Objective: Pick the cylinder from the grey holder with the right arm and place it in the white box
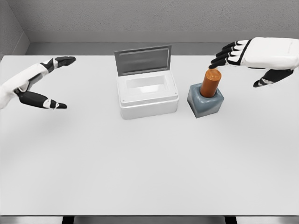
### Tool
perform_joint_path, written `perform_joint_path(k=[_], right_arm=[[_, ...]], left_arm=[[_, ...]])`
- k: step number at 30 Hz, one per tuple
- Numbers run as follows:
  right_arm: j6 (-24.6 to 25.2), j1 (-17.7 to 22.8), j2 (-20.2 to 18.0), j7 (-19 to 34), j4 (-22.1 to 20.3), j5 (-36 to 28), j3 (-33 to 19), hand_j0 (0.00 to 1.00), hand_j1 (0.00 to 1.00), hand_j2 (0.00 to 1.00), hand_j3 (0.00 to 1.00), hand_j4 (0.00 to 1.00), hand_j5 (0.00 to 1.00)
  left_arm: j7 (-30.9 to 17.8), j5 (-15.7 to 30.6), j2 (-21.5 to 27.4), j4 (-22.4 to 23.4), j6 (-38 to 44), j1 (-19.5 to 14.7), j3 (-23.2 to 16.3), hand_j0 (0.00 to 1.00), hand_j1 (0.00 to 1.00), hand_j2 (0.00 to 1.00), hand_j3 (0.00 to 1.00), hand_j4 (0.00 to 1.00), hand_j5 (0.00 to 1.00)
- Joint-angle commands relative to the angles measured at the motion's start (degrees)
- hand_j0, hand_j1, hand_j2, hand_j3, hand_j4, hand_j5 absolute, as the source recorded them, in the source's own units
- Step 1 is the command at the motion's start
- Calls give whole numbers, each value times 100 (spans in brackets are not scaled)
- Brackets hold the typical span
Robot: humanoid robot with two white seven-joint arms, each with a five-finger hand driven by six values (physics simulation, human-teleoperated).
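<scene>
**Right hand open above the cylinder, nothing held**

The right hand [254, 58] comes in from the upper right edge, palm down, its fingers [224, 53] stretched out flat toward the left and spread a little; the thumb [264, 81] hangs apart below the palm; the hand grips nothing. Its dark fingertips lie just above and slightly right of the top of the cylinder [210, 83]; whether they touch the top or hover clear of it cannot be told from this view.

The cylinder is orange-brown and stands upright in the holder [205, 101], a grey block on the table [149, 168]; its lower part sits inside the block and its upper part stands clear above the rim.

The box [147, 95] is white, just left of the holder and not touching it; its lid [143, 59] stands raised at the back, and the inside lies open.

The left hand [39, 84] shows at the far left, well apart from the box; its fingers point right, the thumb spread wide below them; it is relaxed and holds nothing.
</scene>
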Motion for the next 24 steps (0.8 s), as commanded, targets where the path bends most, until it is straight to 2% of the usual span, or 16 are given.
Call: perform_joint_path(k=[1,2,4,9,14,21,24], right_arm=[[11,-26,204,168,174,-153,-5,99,99,99,99,99,99],[11,-87,318,168,244,-153,12,99,99,99,99,99,99],[11,-228,739,168,814,-83,65,99,99,99,99,99,99],[11,-422,1390,168,1650,392,522,99,99,99,99,99,99],[11,-439,1557,168,1958,726,768,99,99,99,99,99,99],[11,-439,1575,168,1940,840,970,99,99,99,99,99,99],[11,-430,1751,168,1932,937,979,98,98,98,98,98,98]], left_arm=[[-90,584,-44,34,675,-18,13,100,100,100,100,100,100],[-90,707,-114,42,930,-26,13,100,100,100,100,100,100],[-90,997,-246,148,1193,-132,13,100,100,100,100,100,100],[-90,1006,-641,701,1405,-457,-5,100,100,100,100,100,100],[-90,963,-949,1159,1405,-791,-145,100,100,100,100,100,100],[-90,954,-1055,1264,1405,-958,-383,100,100,100,100,100,100],[-90,954,-1055,1264,1405,-976,-392,100,100,100,100,100,100]])
